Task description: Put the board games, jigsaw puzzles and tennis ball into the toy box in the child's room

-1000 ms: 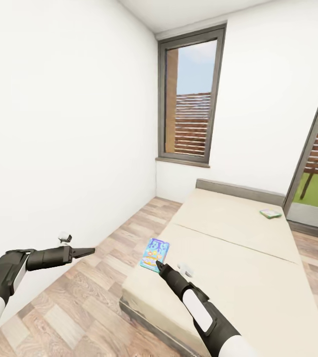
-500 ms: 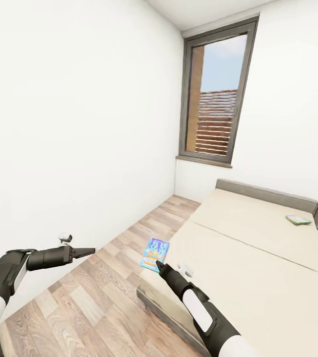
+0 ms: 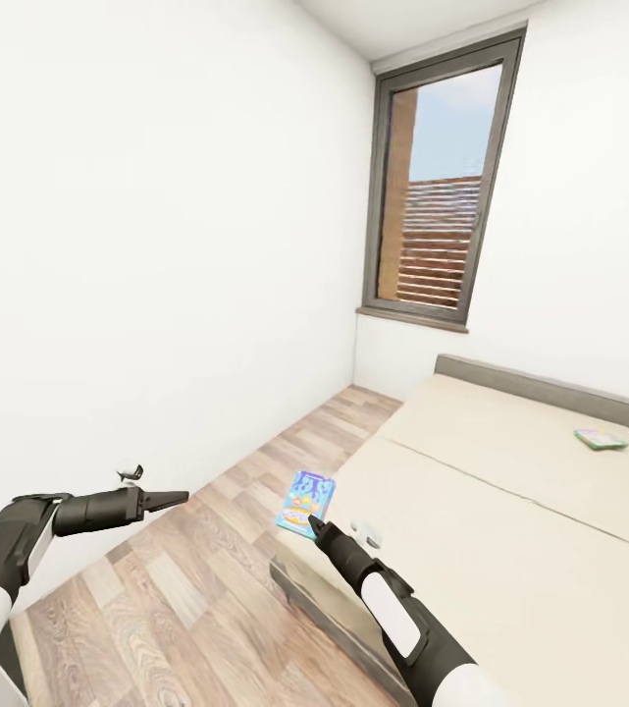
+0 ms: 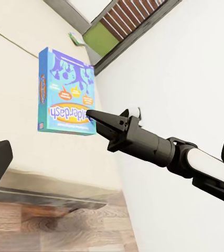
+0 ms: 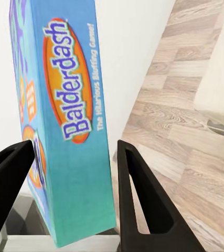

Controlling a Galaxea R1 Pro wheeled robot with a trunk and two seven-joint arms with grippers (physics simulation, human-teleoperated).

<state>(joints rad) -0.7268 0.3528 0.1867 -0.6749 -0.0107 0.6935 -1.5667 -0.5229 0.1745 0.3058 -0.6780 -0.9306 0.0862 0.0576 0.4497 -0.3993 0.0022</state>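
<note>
Walls of plain white stand around the room in the head view, with a tall grey-framed window (image 3: 442, 191) at the far end. The wide low bed with a beige mattress (image 3: 510, 511) sits on the wood-plank floor (image 3: 196, 579). The right claw (image 3: 312, 525) sticks out over the bed's near corner and holds up a flat blue board game box (image 3: 305, 502). A second, small green game box (image 3: 601, 438) lies far off on the bed, near the grey headboard (image 3: 540, 386). The left claw (image 3: 179, 498) points out over the floor with nothing in it, and its fingers are spread wide open.

In the left wrist view, the blue box (image 4: 65, 92) hangs in front of the mattress, and the right arm's black tip touches its lower edge.

In the right wrist view, the blue box with the word Balderdash (image 5: 64, 126) stands between the two black fingers (image 5: 143, 205), which are spread only as wide as the box and grip it.
</note>
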